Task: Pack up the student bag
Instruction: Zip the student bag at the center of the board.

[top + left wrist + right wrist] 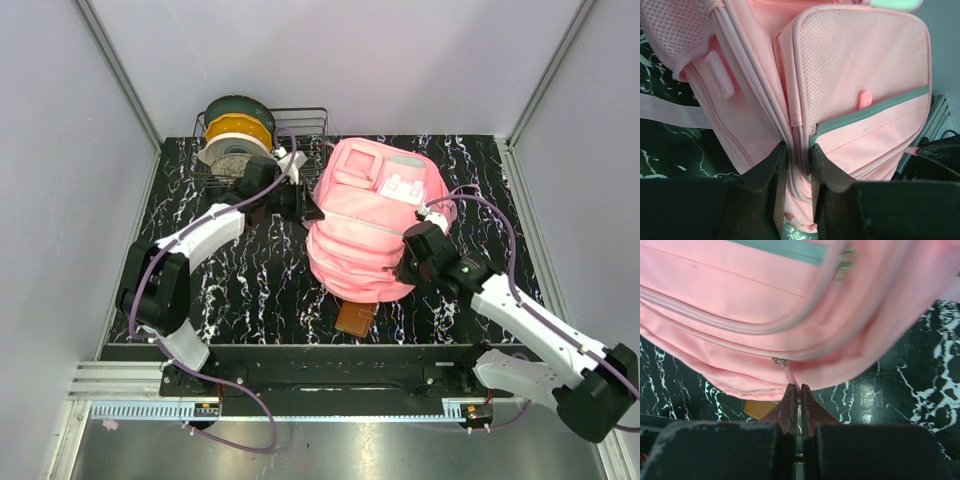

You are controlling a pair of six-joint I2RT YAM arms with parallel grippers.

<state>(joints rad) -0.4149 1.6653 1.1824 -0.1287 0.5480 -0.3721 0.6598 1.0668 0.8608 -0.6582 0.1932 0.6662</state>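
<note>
Left claw (799, 146) clamped on a fabric fold of the student bag (365, 240), between its mesh-faced pockets. Right claw (800, 388) pinched together on the bag's pink zipper pull (789, 373). Bag is soft, puffy pink with grey trim, lying between both claws on the black marbled table (250, 290). Wire basket (312, 118) just behind left claw holds bowls and plates. Flat brown item (355, 318) pokes out from under the bag, near right claw.

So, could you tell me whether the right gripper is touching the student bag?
Touching. The right wrist view shows the right gripper shut on the pink zipper pull hanging from the student bag, with no gap visible.
</note>
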